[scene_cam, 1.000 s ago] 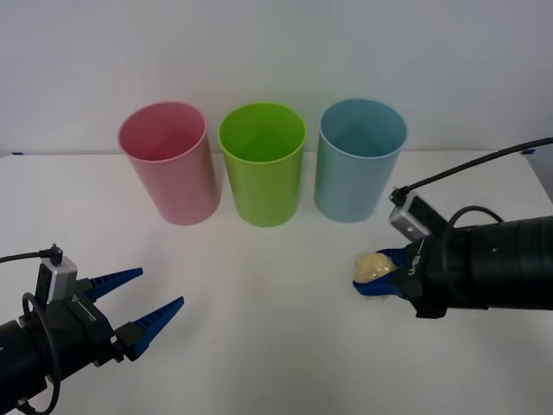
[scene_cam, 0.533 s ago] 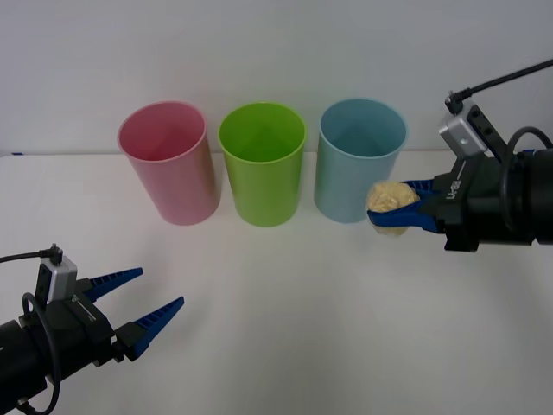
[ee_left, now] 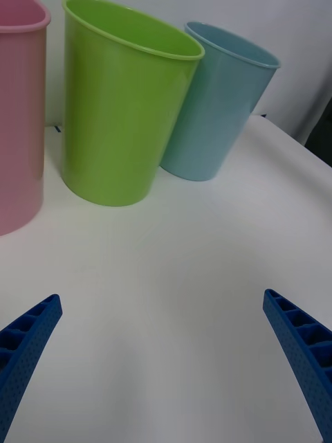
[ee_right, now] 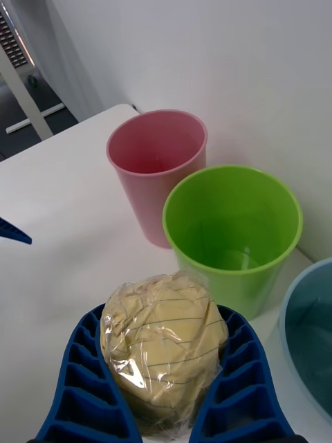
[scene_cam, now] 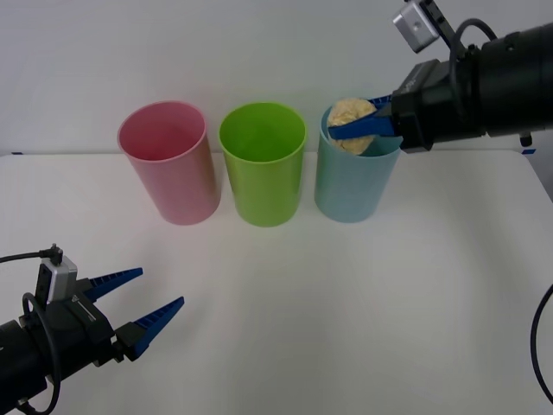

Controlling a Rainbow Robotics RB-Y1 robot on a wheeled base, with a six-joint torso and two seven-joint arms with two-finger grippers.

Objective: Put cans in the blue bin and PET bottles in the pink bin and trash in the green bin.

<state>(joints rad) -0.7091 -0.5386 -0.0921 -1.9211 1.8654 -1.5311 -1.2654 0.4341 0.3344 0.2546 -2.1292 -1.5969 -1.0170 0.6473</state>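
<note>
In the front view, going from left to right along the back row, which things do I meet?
Pink bin → green bin → blue bin, with the trash held over its mouth by the right gripper.

Plain white wall (scene_cam: 259,52) behind white table (scene_cam: 346,311)

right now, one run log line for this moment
right end effector: shut on trash, over blue bin | left end effector: open, idle | green bin: next over

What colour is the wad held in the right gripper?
Pale yellow trash, wrapped in clear film, clearest in the right wrist view.
</note>
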